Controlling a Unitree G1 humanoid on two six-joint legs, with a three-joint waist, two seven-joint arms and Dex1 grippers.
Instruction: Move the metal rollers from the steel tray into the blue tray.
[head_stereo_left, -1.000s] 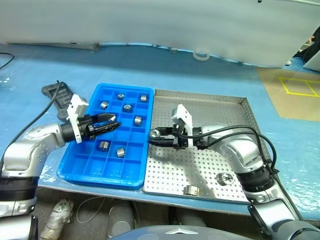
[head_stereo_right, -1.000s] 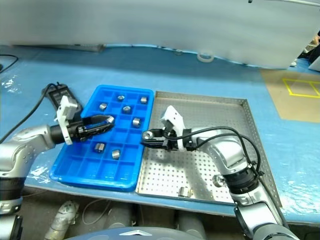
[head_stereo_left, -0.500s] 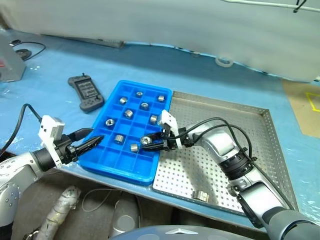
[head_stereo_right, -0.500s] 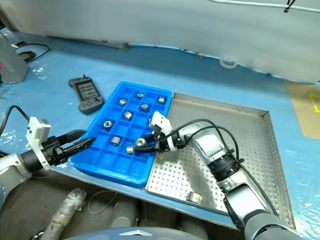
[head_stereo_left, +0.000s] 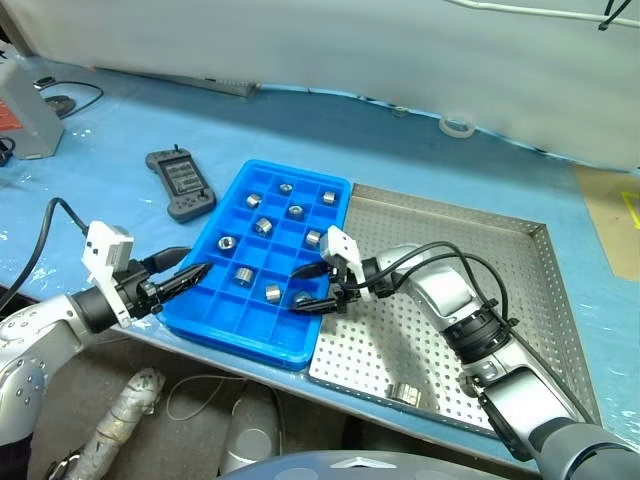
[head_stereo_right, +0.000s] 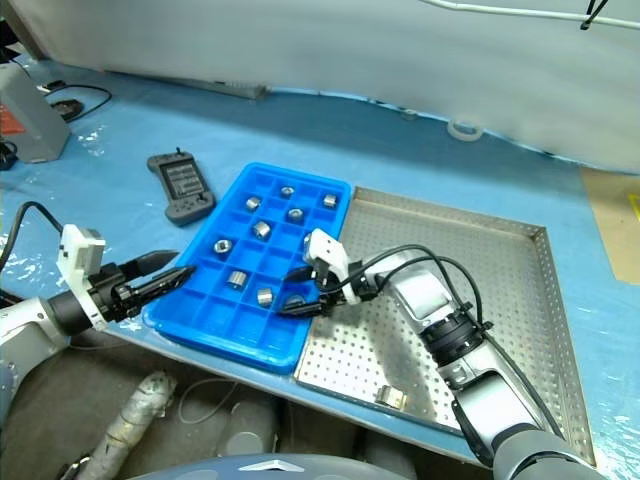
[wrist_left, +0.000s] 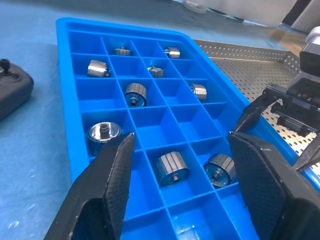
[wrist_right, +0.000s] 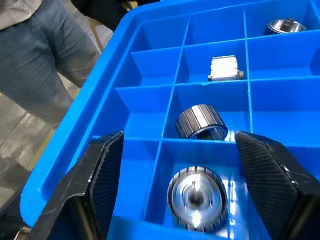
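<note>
Over the blue tray (head_stereo_left: 236, 318), the right tool (head_stereo_left: 309, 288) spreads wide above a roller (wrist_right: 196, 198) lying in its compartment, the left tool (head_stereo_left: 190, 276) hovers part-open and empty, and two rollers await on the steel tray (head_stereo_left: 520, 300).

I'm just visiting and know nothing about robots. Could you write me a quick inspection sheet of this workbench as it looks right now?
Surface: blue sheet over the bench.
Job's things: blue tray holding ten metal rollers; steel tray with two rollers toward its front edge.
Clutter: dark handheld controller, tape ring, grey box.
Grippers: right gripper open above a roller lying in a compartment; left gripper open, empty, at the blue tray's edge.
Cables: black ones on both arms.
Surroundings: a person's legs beside the bench.
</note>
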